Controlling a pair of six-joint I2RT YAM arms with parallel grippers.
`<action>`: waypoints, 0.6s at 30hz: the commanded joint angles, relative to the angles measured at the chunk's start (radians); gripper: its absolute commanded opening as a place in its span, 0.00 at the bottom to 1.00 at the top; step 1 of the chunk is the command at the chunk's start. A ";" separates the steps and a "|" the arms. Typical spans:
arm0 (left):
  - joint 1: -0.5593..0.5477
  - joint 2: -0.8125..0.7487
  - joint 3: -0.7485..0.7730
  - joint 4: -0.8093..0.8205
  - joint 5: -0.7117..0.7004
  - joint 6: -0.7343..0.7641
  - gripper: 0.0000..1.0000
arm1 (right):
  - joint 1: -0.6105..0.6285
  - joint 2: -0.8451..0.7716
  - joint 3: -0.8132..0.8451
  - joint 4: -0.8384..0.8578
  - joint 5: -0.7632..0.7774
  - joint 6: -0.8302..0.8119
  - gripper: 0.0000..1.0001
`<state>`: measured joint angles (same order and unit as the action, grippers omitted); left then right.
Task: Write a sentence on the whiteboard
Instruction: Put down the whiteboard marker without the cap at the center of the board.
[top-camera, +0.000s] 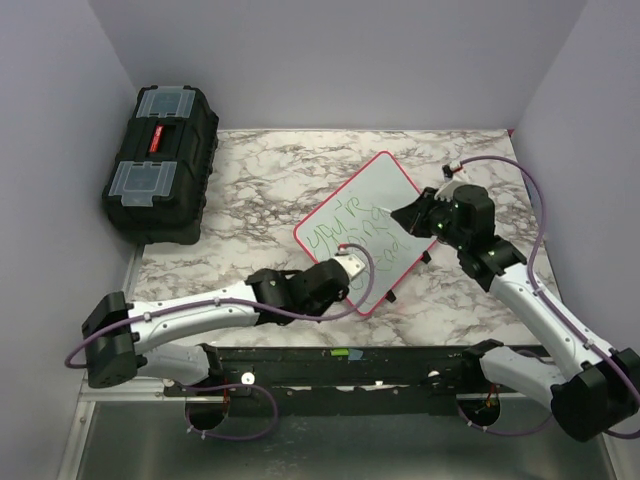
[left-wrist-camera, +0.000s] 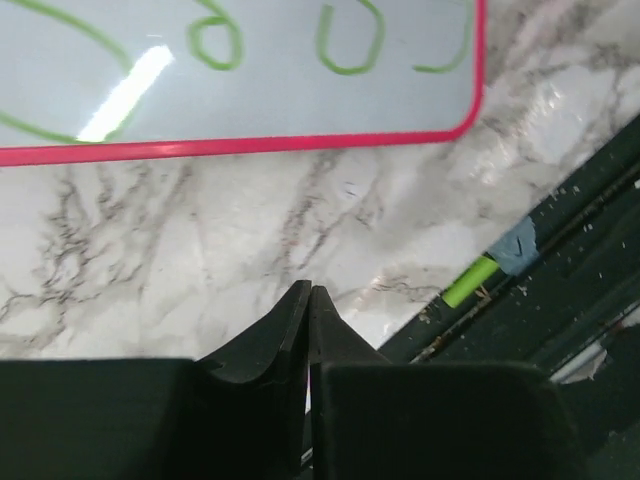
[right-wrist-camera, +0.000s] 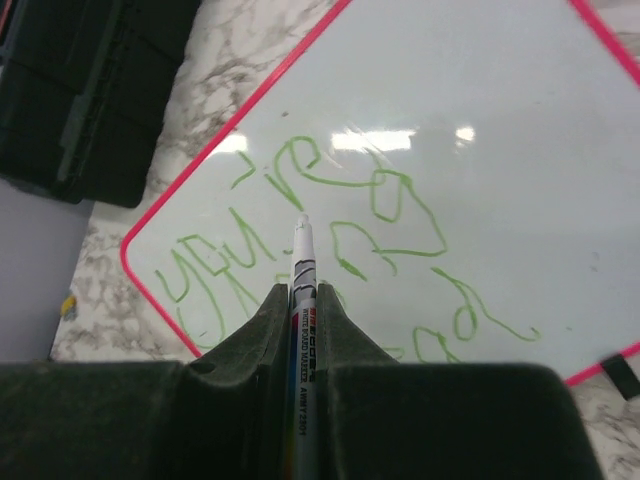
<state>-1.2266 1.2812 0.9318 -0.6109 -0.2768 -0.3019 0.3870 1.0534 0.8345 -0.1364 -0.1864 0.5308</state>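
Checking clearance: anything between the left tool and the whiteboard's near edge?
Nothing. The left wrist view shows only bare marble tabletop between the shut left tool and the whiteboard frame.

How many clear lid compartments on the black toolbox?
2, both on the lid of the black toolbox at far left: far compartment toward the back wall, near compartment toward the arms. Others may be hidden on its sides.

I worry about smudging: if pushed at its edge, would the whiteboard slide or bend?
The whiteboard probably slides easily, lying flat on the glossy marble table. Its straight red frame suggests it is stiff. It looks thin, so likely light.
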 joint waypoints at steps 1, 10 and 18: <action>0.124 -0.123 -0.034 0.017 -0.054 0.004 0.12 | 0.004 -0.082 -0.024 -0.060 0.311 0.023 0.01; 0.386 -0.218 -0.085 0.065 -0.041 -0.032 0.20 | 0.004 -0.116 -0.112 -0.294 0.669 0.189 0.01; 0.502 -0.235 -0.093 0.103 0.004 -0.066 0.23 | 0.004 -0.159 -0.211 -0.393 0.563 0.271 0.01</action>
<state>-0.7654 1.0752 0.8570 -0.5529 -0.3016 -0.3393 0.3878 0.9287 0.6628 -0.4454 0.3954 0.7345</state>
